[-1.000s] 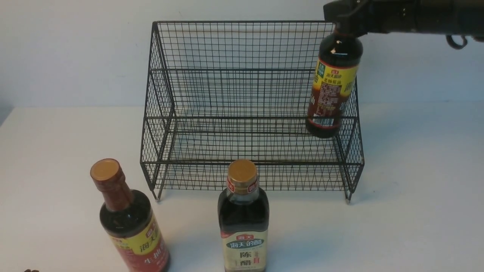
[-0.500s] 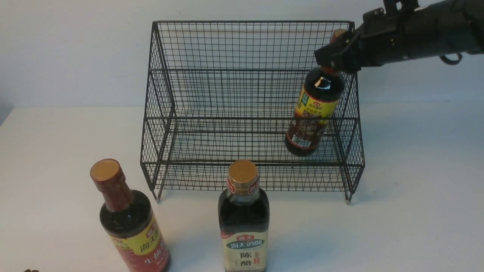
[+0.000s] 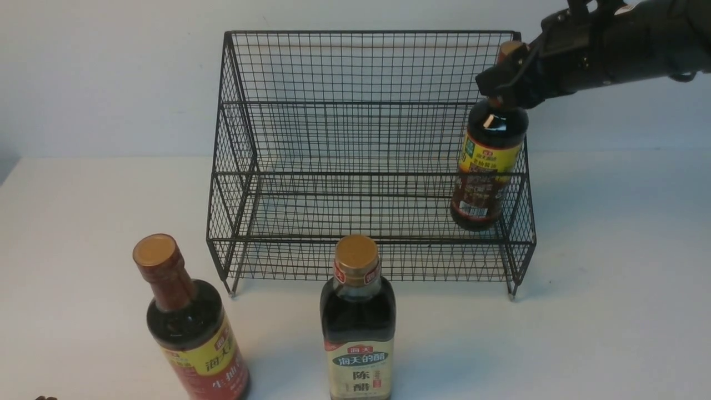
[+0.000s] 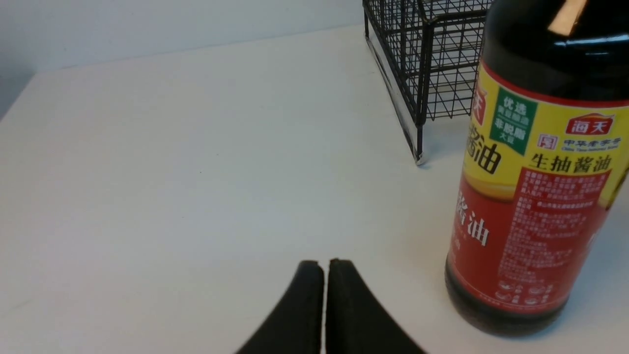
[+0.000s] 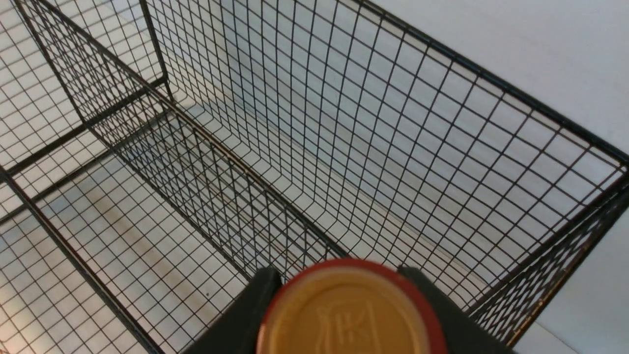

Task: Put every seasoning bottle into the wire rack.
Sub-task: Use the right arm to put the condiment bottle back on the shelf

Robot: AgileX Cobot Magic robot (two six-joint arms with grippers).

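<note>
The black wire rack (image 3: 366, 166) stands at the back of the white table. My right gripper (image 3: 508, 78) is shut on the neck of a round seasoning bottle (image 3: 486, 166), just under its gold cap (image 5: 349, 314). That bottle hangs almost upright inside the rack's right end, with its base low over the front tier; I cannot tell whether it touches. A second round bottle (image 3: 191, 328) and a squarer cream-labelled bottle (image 3: 358, 328) stand in front of the rack. My left gripper (image 4: 324, 265) is shut and empty, low beside the front-left round bottle (image 4: 535, 196).
The rack's back tier and the left and middle of its front tier (image 5: 123, 236) hold nothing. The rack's right side wall (image 3: 519, 211) is close to the held bottle. A rack foot (image 4: 418, 158) stands near the left bottle.
The held bottle has come down from above the rack's right edge into the rack. It swung left and tilted, and is now further right and nearly upright.
</note>
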